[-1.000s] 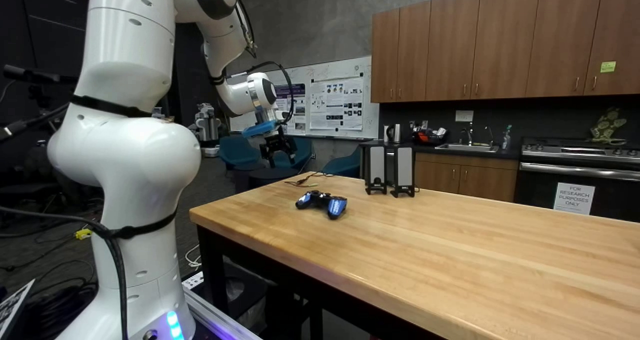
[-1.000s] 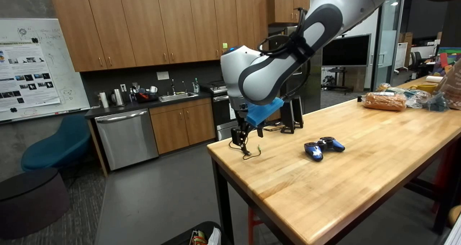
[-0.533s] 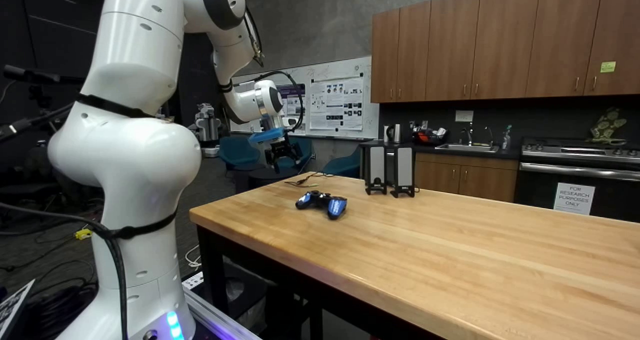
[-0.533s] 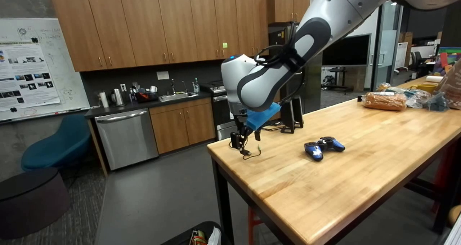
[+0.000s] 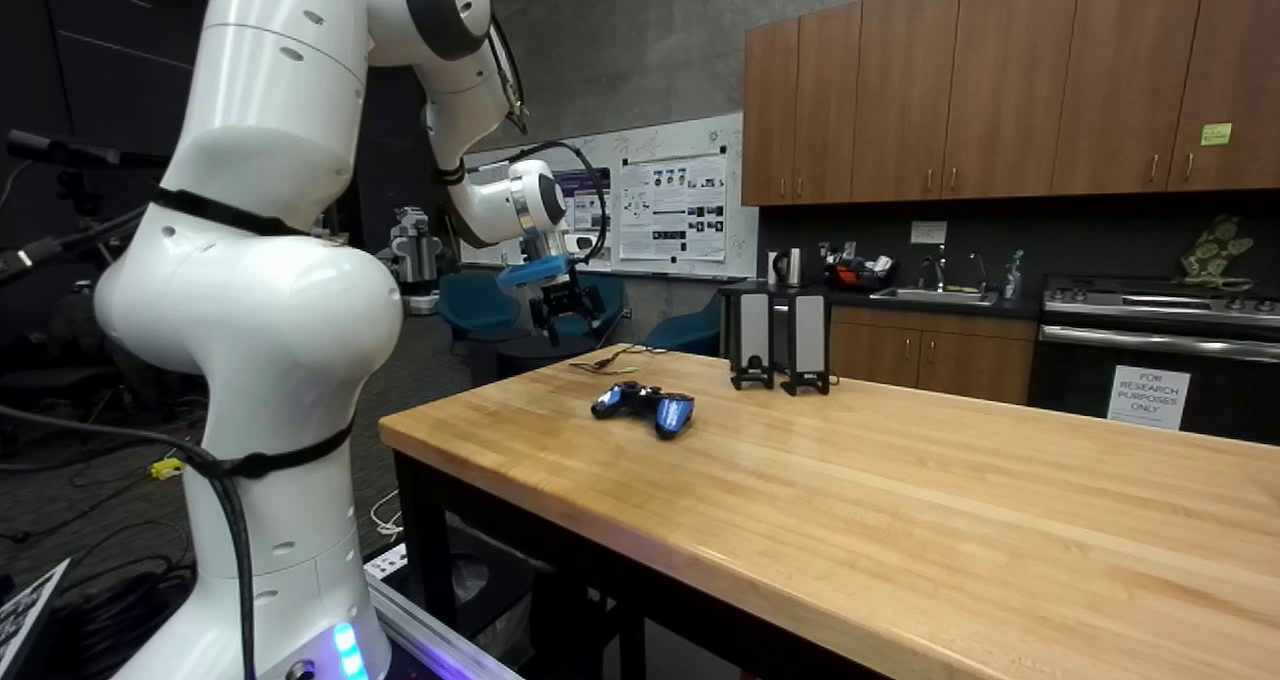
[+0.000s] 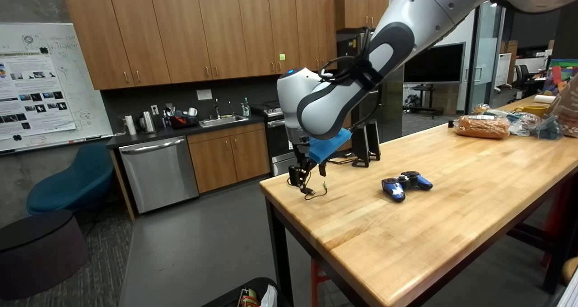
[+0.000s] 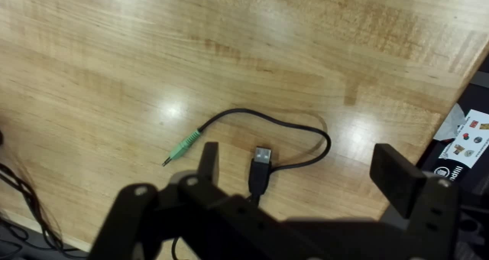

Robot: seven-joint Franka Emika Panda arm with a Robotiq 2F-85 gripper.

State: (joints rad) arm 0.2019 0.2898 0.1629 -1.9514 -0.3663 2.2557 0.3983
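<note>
My gripper (image 7: pixel 295 153) stands open above the table, its two black fingers (image 7: pixel 399 179) wide apart with nothing held. Below and between them in the wrist view lies a black USB plug (image 7: pixel 260 176), closer to the left finger. A thin black cable (image 7: pixel 282 123) loops from it to a green audio plug (image 7: pixel 186 144), just beyond the left fingertip. The same cable ends (image 6: pixel 316 194) show near the table corner, beneath the gripper (image 6: pixel 314 180). A blue and black game controller (image 6: pixel 406 186) rests on the table, well apart from the gripper; it is in both exterior views.
Two upright speakers (image 5: pixel 780 340) stand on the wooden table (image 5: pixel 900 500) toward its back edge. More black cable (image 7: pixel 28 193) runs over the edge at the wrist view's left. Bagged bread (image 6: pixel 482 127) and other bags lie at the far end. A bin (image 6: pixel 259 293) stands below.
During the first half second the arm reached a little farther out and the wrist sank slightly over the cable ends. Since then it has held still. The gripper stayed open; objects on the table are unmoved.
</note>
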